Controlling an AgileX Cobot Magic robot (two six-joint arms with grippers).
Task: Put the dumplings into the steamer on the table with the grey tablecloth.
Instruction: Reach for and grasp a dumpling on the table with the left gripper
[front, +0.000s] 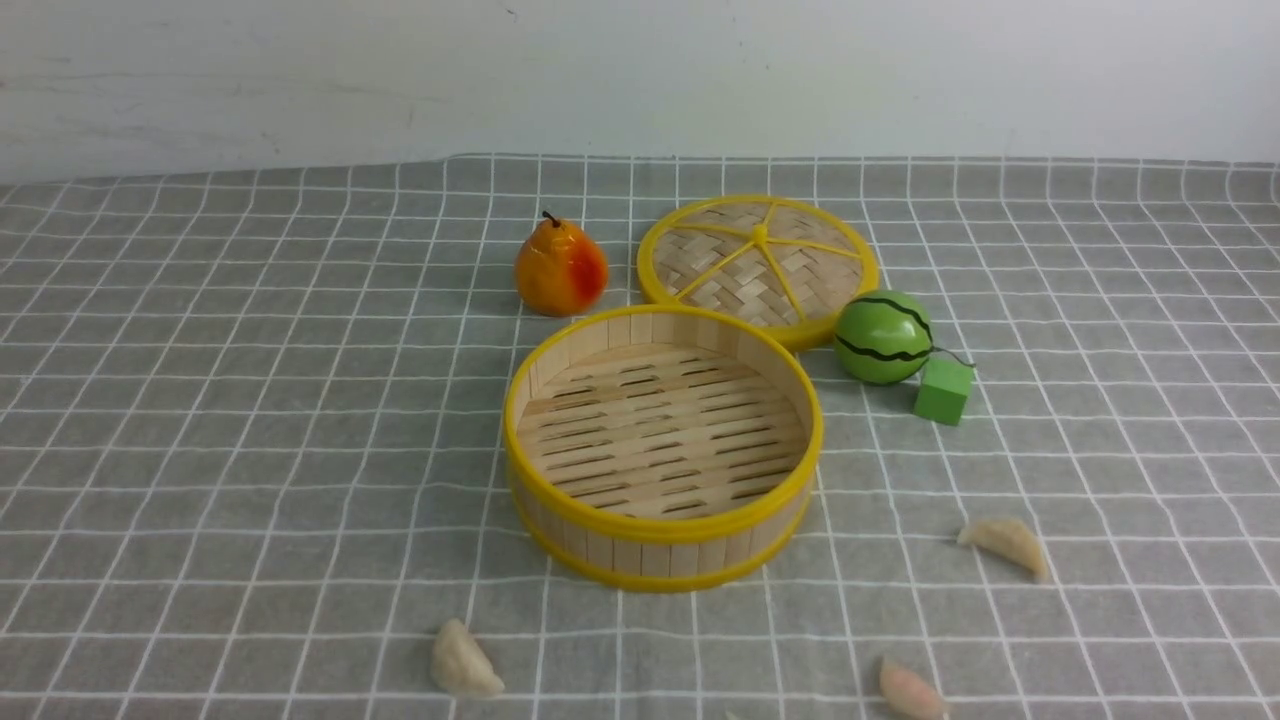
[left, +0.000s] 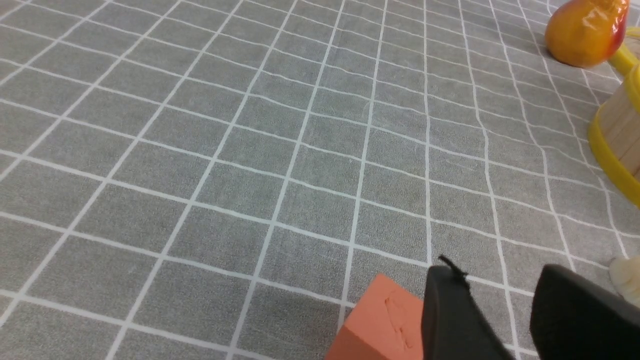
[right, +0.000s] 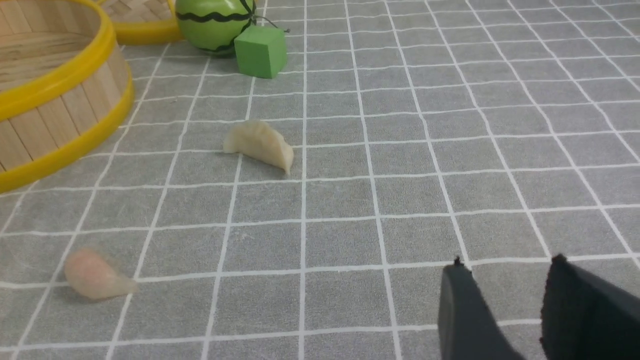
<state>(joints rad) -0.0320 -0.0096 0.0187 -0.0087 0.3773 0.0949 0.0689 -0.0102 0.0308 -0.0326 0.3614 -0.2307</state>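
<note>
L pincer (left: 500, 274) released, empty, just beside a cream dumpling (left: 627, 280); R pincer (right: 507, 265) released too, well apart from pink dumpling (right: 95, 275), twd surface (right: 400, 150) near edge.

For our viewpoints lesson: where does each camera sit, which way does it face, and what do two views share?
Front view: between the arms, facing forward over the steamer toward the wall; no arm shows.
Left wrist view: low over the grey tablecloth, toward the pear; left gripper shows, open.
Right wrist view: low, toward a dumpling and watermelon; right gripper shows, open.
Shared: all three show the steamer.
</note>
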